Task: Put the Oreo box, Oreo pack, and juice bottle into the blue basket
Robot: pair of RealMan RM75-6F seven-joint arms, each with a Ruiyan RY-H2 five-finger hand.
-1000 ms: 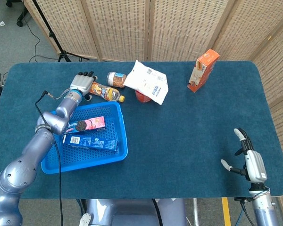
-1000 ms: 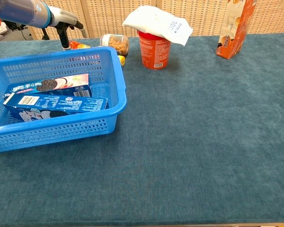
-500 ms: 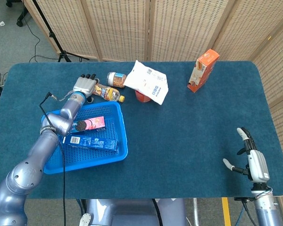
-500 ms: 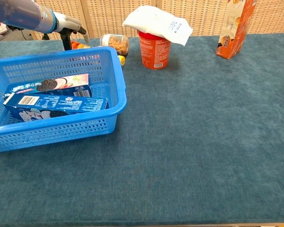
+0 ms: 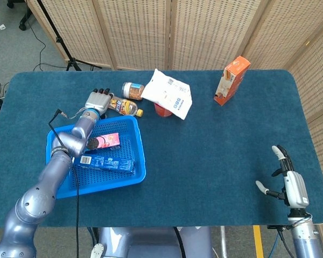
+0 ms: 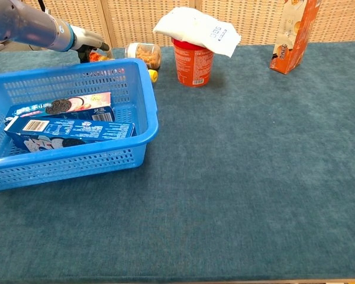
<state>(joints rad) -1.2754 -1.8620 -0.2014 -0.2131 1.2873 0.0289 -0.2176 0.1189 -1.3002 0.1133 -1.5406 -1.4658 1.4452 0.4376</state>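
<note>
The blue basket [image 5: 137, 141] [image 6: 147, 112] sits at the table's left. Inside it lie the pink Oreo pack [image 5: 104, 141] [image 6: 60, 106] and, nearer the front, the blue Oreo box [image 5: 107, 162] [image 6: 70, 131]. The juice bottle [image 5: 125, 107] lies on its side just behind the basket's far rim, yellow cap [image 6: 152, 75] to the right. My left hand [image 5: 98, 100] [image 6: 86, 39] hovers at the bottle's bottom end with its fingers stretched out, covering that end. No grip on the bottle shows. My right hand [image 5: 291, 186] rests open at the front right edge, holding nothing.
Behind the bottle lies a small jar [image 5: 132, 90] [image 6: 144, 54]. A white bag [image 5: 169, 94] [image 6: 196, 26] drapes over a red cup [image 6: 193, 62]. An orange carton [image 5: 231, 80] [image 6: 294, 34] stands at the back right.
My left hand has moved right and slightly nearer, from beside the bottle's end to over it. The right hand has stayed almost still.
</note>
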